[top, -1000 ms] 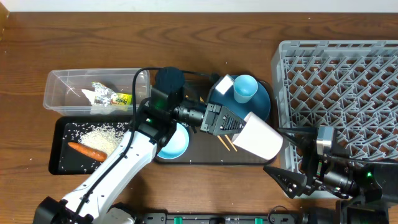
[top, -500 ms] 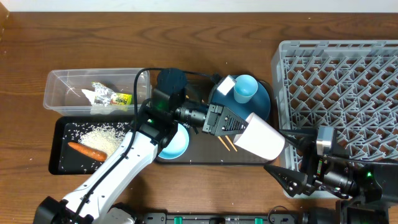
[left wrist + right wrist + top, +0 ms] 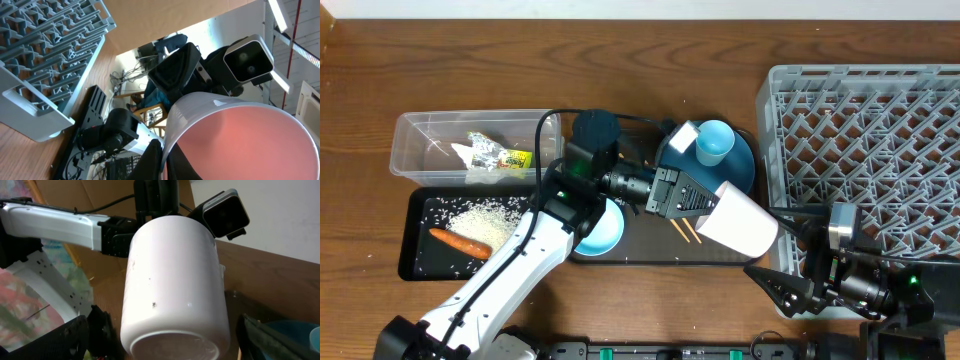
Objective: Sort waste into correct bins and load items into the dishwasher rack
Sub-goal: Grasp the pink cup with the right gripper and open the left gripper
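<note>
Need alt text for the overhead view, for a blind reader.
The left gripper holds a pinkish-white cup tilted, beside the grey dishwasher rack, with the open right gripper below it in the picture. A wrapper and tissue lie in the clear tub; rice and a carrot in the black tray.

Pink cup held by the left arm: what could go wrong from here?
1. The left gripper holds the pink cup by its rim only, tipped sideways in the air; it could slip onto the chopsticks below.
2. The right gripper has its open fingers flanking the cup's base; closing off-centre could knock it loose.
3. The rack wall is close beside; a swing could clip it.
</note>
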